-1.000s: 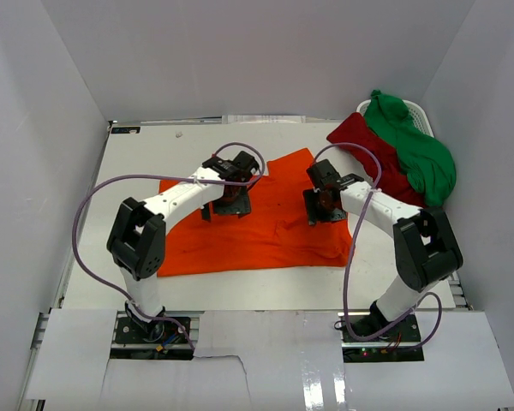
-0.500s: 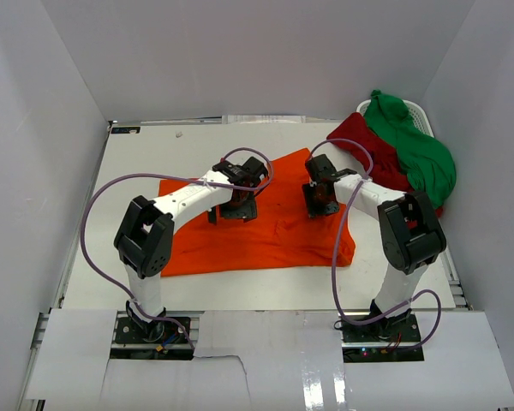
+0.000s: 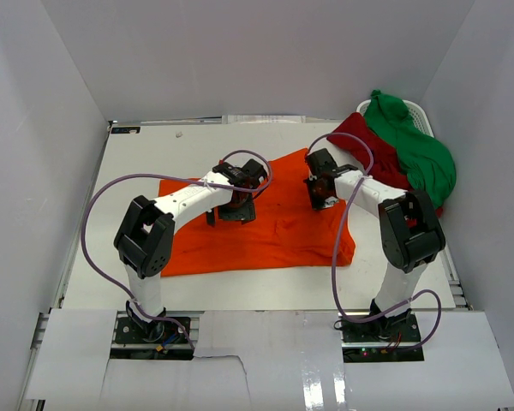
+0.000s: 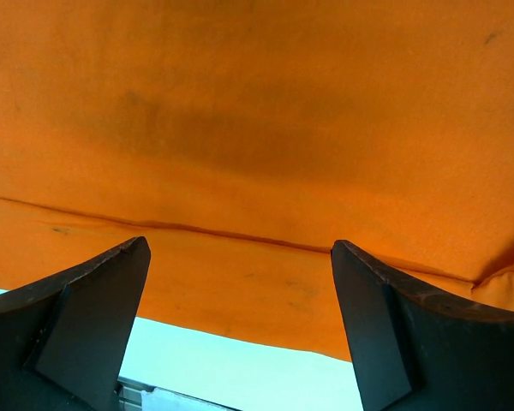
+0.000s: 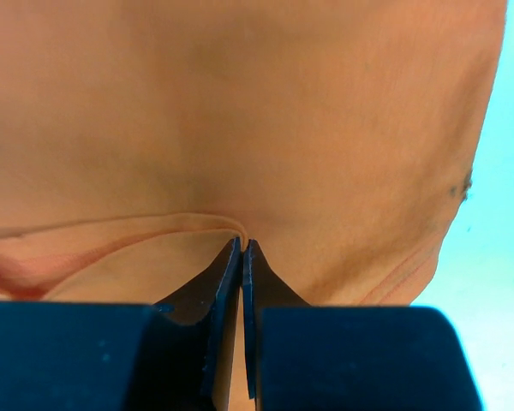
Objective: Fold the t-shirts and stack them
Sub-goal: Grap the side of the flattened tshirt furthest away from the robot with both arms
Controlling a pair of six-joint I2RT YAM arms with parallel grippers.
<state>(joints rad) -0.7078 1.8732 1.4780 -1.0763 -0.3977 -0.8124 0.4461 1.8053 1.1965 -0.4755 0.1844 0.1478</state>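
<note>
**Orange t-shirt (image 3: 274,231): spread flat, one fold pinched**

We record it laid out mid-table (image 3: 137,163). The left gripper (image 4: 240,257) hangs over it, jaws spread wide. The right gripper (image 5: 242,244) is pressed together on a fold. The dark red t-shirt (image 3: 364,145) and green t-shirt (image 3: 420,154) are heaped far right.

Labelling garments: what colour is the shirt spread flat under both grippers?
The shirt is bright orange, clearest in top external view.

table (image 3: 137,163) | orange t-shirt (image 3: 274,231) spread flat mid-table | white basket (image 3: 421,113) at far-right corner
</note>
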